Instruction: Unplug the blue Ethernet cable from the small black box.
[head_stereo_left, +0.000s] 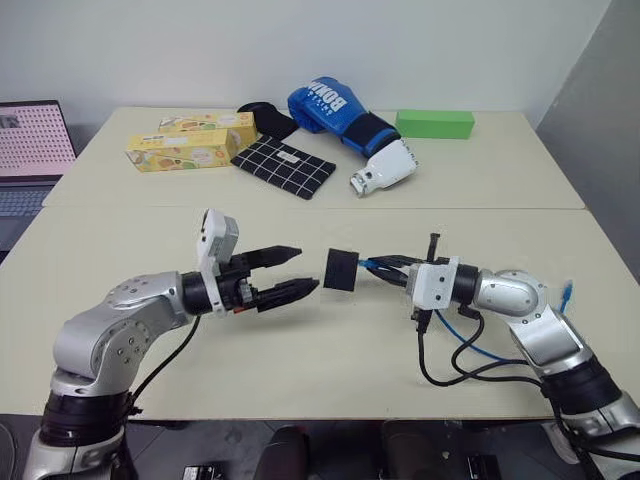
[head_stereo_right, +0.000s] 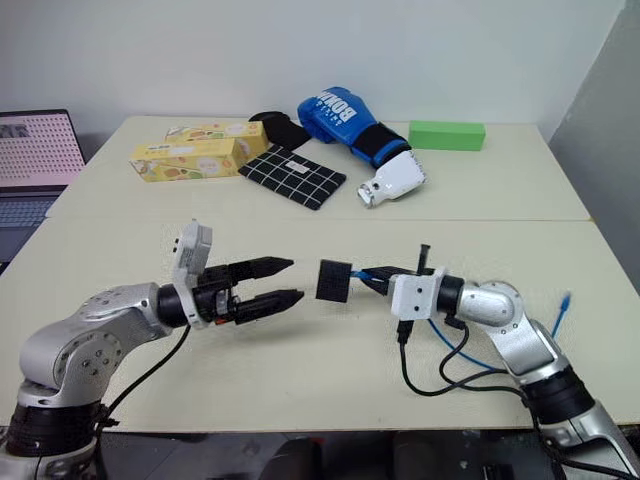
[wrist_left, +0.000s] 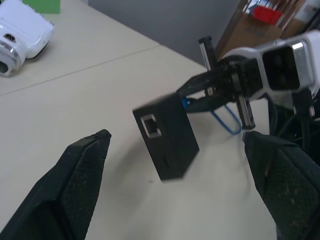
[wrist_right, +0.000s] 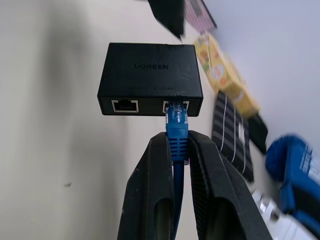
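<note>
The small black box (head_stereo_left: 340, 268) hangs in the air above the table's middle, carried by the blue Ethernet cable (wrist_right: 177, 125), whose plug sits in one of the two ports on its right side. My right gripper (head_stereo_left: 385, 268) is shut on the cable just behind the plug and points left. The rest of the blue cable (head_stereo_left: 470, 342) loops down under my right wrist. My left gripper (head_stereo_left: 303, 270) is open and level, its fingers (wrist_left: 75, 175) aimed at the box from the left with a small gap between them and the box.
At the back of the table lie a blue boxing glove (head_stereo_left: 335, 112), a green block (head_stereo_left: 434, 124), a black-and-white checked pouch (head_stereo_left: 283, 166), two yellow boxes (head_stereo_left: 185, 148) and a white device (head_stereo_left: 385, 168). A laptop (head_stereo_left: 30, 150) stands at far left.
</note>
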